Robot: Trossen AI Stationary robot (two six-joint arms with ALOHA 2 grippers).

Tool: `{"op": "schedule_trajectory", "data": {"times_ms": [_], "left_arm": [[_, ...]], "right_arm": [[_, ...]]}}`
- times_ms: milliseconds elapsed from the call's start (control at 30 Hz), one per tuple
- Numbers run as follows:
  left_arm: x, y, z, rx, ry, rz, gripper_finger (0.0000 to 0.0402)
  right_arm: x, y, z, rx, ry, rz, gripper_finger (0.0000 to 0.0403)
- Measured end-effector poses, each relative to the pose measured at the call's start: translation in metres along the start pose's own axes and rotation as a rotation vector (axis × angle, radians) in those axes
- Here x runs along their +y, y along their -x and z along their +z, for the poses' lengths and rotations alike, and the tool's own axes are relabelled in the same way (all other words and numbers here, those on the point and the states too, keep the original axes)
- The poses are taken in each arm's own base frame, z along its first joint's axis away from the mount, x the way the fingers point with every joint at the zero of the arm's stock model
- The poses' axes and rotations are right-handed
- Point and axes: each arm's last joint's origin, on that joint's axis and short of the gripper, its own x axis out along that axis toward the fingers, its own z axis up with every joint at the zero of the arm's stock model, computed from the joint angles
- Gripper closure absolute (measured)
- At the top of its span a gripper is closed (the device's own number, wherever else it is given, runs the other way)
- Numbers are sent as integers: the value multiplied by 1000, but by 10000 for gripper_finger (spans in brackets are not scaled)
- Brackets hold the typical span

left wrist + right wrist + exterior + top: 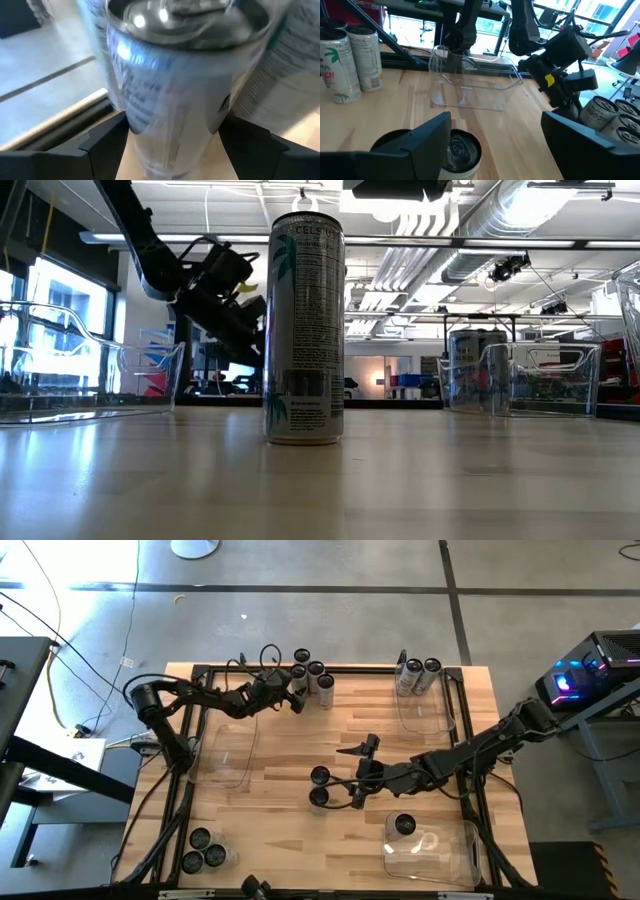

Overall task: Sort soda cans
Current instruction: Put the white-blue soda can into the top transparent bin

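Several soda cans [316,670] stand in a cluster at the table's far edge. My left gripper [296,697] reaches into it from the left, slanting down, open, with one silvery can [175,90] upright between its fingers. Near the table's middle, two more cans [319,786] stand side by side. My right gripper [353,790] hovers open just to their right and above them. The nearer can's dark top [461,151] shows below that gripper's fingers. The low view shows one of these cans [305,330] upright on the wood. My left gripper has the can's silvery side [150,125] between its two open fingers [107,142], which come at it slanting down from the table's left. The can stands upright on the table. Whether the fingers touch it, I cannot tell.
A clear bin [228,752] lies at the left. Another [425,710] at the far right holds a few cans. A third [440,850] at the near right holds one can [403,825]. Three cans [205,850] stand at the near left corner. A black frame [190,675] rims the table.
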Motion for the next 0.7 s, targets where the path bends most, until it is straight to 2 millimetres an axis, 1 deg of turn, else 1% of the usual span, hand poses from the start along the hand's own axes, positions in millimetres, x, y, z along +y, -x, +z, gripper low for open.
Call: {"op": "schedule_trajectory", "data": {"times_ms": [100, 267, 300, 467, 700], "left_arm": [[-2, -2, -2, 3, -3, -6, 129], [-8, 0, -3, 3, -27, -23, 177], [-10, 0, -3, 3, -34, -30, 180], [-22, 4, -6, 15, -61, -60, 180], [-51, 17, -15, 74, -116, -126, 180]], "right_arm": [[0, 0, 0, 1, -4, 0, 98], [0, 0, -1, 5, -4, 0, 98], [0, 0, -1, 5, -7, 0, 98], [0, 0, -2, 17, -31, 1, 98], [2, 2, -6, 53, -51, 11, 98]]}}
